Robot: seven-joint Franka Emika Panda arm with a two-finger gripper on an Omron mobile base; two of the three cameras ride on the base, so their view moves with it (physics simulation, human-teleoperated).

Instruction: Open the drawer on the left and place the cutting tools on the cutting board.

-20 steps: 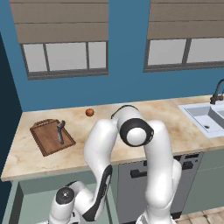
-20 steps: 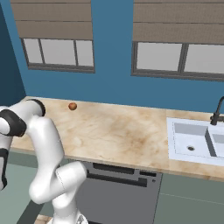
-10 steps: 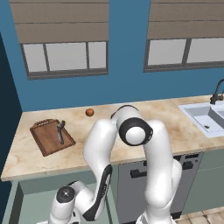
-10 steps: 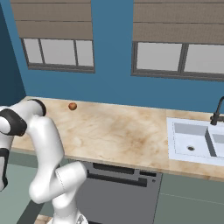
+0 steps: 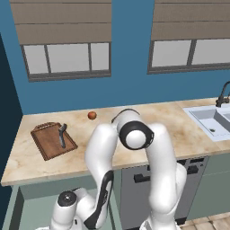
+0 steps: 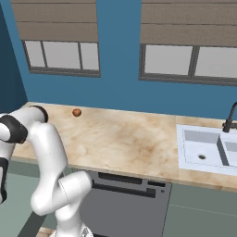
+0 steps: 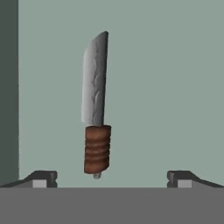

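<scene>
**Knife pickup from open drawer — handling notes**

Left base view, left to right: drawer (image 5: 27,197) stands pulled out at lower left, its sage interior visible below the counter edge. Cutting board (image 5: 53,141) lies at centre left on the counter (image 5: 188,134), with one dark utensil (image 5: 62,134) already resting on it. Small orange-red ball (image 5: 91,115) sits just beyond, near the wall.

Hand view: knife (image 7: 96,107) lies flat on the drawer floor at frame centre, grey blade pointing to the upper edge, ribbed brown handle toward the bottom. Gripper (image 7: 111,178) hangs above it, jaws spread wide, nothing between them; finger tips flank the handle end, well apart from it.

Judgement: knife is probably light and stiff. Blade looks thin and likely slick; ribbed handle offers the better purchase. Grasp across the handle, near the blade junction, for balance.
</scene>
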